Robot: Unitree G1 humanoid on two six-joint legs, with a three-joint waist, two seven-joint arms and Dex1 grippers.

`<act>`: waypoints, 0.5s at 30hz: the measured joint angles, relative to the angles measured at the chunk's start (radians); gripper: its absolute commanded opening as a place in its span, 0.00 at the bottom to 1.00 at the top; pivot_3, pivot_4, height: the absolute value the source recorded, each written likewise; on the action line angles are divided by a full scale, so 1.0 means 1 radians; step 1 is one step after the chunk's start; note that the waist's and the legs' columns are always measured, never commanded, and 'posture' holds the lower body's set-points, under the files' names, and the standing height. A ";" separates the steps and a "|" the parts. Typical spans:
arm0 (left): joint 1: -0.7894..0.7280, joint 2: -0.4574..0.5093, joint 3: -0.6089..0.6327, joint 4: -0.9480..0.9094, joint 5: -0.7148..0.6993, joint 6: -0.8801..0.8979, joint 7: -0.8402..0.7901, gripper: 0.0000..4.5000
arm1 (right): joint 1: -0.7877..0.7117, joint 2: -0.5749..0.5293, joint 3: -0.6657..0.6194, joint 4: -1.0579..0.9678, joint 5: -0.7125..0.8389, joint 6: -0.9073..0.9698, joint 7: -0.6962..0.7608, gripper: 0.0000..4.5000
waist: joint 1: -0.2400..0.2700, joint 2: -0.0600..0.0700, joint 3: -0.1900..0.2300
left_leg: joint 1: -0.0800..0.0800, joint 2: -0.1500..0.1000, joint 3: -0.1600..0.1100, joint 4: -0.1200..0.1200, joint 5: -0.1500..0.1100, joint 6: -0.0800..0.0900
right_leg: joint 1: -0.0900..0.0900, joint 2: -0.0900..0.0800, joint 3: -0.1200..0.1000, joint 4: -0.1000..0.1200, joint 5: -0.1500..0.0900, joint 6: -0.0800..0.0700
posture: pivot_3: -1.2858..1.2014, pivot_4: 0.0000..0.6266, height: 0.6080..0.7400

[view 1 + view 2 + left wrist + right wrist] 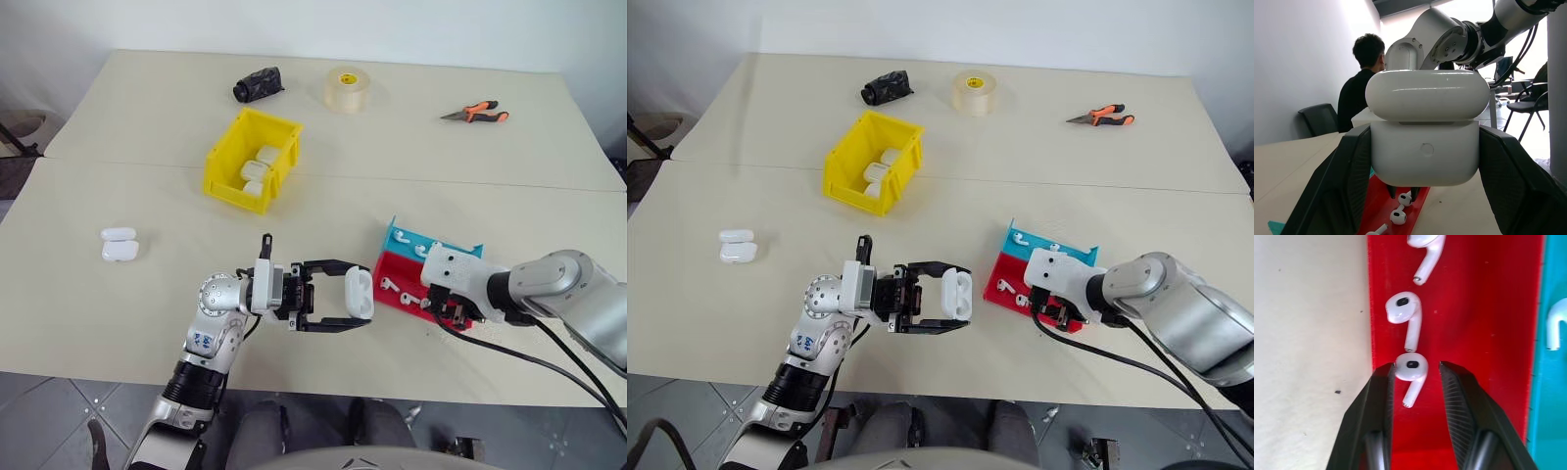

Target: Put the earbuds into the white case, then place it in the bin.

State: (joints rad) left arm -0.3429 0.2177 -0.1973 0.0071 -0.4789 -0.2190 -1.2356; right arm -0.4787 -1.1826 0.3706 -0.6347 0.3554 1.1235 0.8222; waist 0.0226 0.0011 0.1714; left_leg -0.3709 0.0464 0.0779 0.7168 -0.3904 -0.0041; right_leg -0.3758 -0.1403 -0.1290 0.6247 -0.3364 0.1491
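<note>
My left gripper point(362, 294) is shut on the white case point(359, 292) and holds it above the table, level with the red tray; in the left wrist view the case point(1425, 147) sits between both fingers with its lid on top. My right gripper point(1418, 366) points down into the red tray point(1488, 308). Its jaws stand narrowly apart around one of the earbuds point(1410, 369), which touches one finger while the other stays clear. Two more earbuds point(1403, 313) lie just beyond. The yellow bin point(223, 157) stands farther back on the table.
The bin holds several white cases point(257, 168). A blue tray point(416, 242) with earbuds adjoins the red one. Another white case pair point(119, 244) lies at the left. A tape roll point(347, 88), pliers point(476, 114) and a black object point(258, 84) lie at the back. A person point(1364, 83) sits beyond the table.
</note>
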 measured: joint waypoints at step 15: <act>-0.001 0.000 0.000 0.000 0.000 0.002 0.000 0.62 | 0.009 0.010 0.012 0.001 -0.026 -0.010 0.015 0.12 | -0.001 0.000 0.000 | 0.000 0.000 0.000 0.000 0.000 0.000 | 0.000 0.000 0.000 0.000 0.000 0.000 | 0.52 0.24 1.00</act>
State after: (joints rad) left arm -0.3435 0.2181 -0.1972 0.0070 -0.4793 -0.2168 -1.2354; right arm -0.4694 -1.1721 0.3823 -0.6337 0.3293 1.1135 0.8375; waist 0.0221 0.0011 0.1714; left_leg -0.3708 0.0464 0.0778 0.7168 -0.3904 -0.0041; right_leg -0.3758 -0.1403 -0.1291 0.6247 -0.3364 0.1491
